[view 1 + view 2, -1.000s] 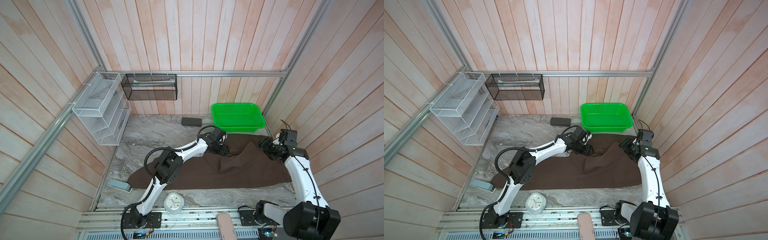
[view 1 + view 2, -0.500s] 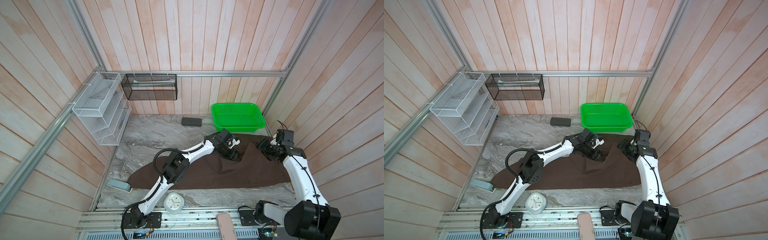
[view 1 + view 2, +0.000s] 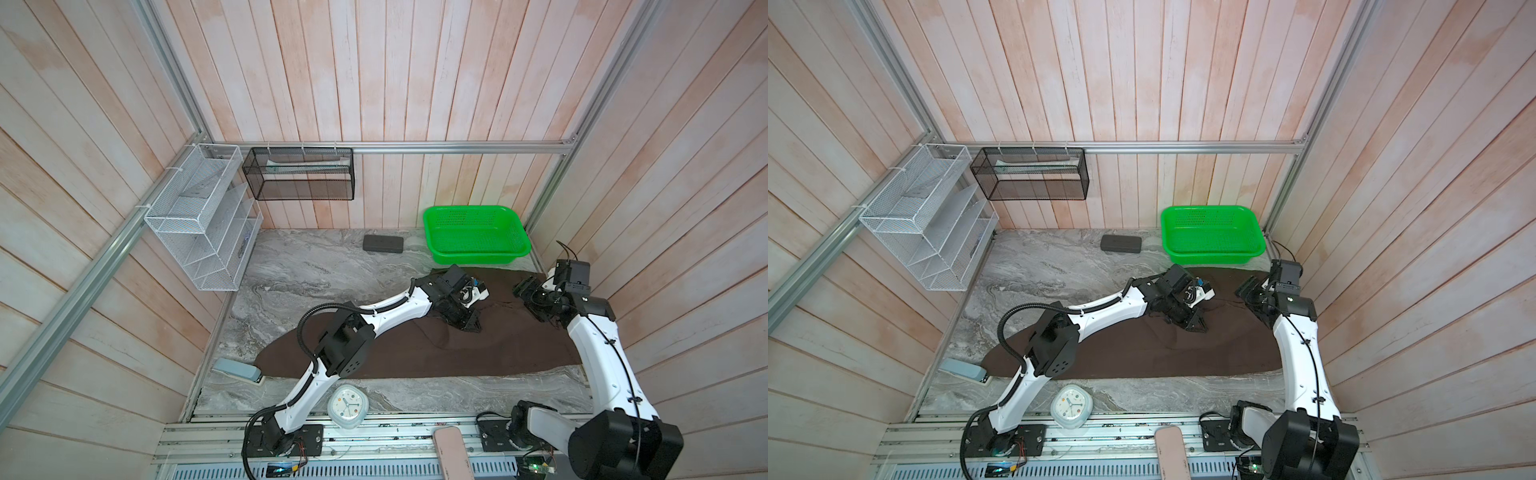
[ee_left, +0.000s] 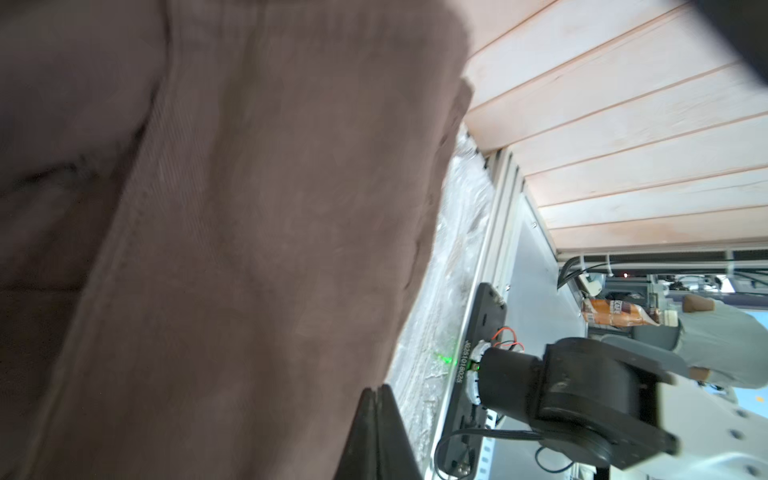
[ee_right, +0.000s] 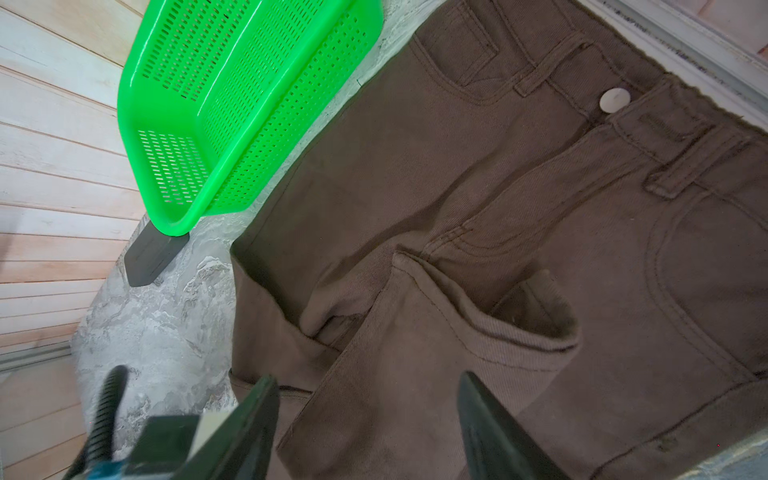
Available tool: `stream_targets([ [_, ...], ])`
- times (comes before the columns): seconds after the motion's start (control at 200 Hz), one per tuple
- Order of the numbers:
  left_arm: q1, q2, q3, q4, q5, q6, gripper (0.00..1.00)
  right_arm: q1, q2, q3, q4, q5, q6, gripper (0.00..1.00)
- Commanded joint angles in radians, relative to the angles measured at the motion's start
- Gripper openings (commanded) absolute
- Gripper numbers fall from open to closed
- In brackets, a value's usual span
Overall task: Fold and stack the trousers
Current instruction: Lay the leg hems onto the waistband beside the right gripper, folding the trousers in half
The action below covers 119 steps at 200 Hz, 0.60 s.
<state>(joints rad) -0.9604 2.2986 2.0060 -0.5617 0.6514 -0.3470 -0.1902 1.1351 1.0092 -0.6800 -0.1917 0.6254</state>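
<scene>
Brown trousers lie left-right (waist rightward); right pincer spread, left pincer unclear.

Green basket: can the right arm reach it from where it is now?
Probably yes. The right gripper hovers open above the waist of the trousers, and the green basket sits just past that on the table. Nothing stands between them in the right wrist view.

Grey marbled tabletop. Brown trousers lie spread across front and right, waist toward right wall. Green basket back right, near the trousers. Dark grey case left of basket. Grey-blue block front left, just beside leg end. White clock at front edge.
</scene>
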Motion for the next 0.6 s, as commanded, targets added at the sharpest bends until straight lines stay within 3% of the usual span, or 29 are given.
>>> stream_targets([
  [0.0,-0.026,-0.107,-0.056,0.080,-0.078,-0.001,0.48,0.006,-0.025,-0.011,-0.029,0.017,0.002,0.69],
  [0.05,-0.020,-0.123,-0.079,0.091,-0.125,-0.004,0.59,0.006,-0.030,-0.015,-0.029,0.022,0.004,0.69],
  [0.15,-0.003,-0.075,-0.026,0.029,-0.174,0.014,0.66,0.006,-0.035,-0.022,-0.029,0.020,0.007,0.69],
  [0.395,0.086,0.085,0.090,-0.064,-0.181,0.083,0.70,0.006,-0.041,-0.009,-0.041,0.028,0.000,0.69],
  [0.59,0.098,0.163,0.200,-0.187,-0.064,0.142,0.70,0.007,-0.033,-0.006,-0.045,0.036,-0.003,0.69],
])
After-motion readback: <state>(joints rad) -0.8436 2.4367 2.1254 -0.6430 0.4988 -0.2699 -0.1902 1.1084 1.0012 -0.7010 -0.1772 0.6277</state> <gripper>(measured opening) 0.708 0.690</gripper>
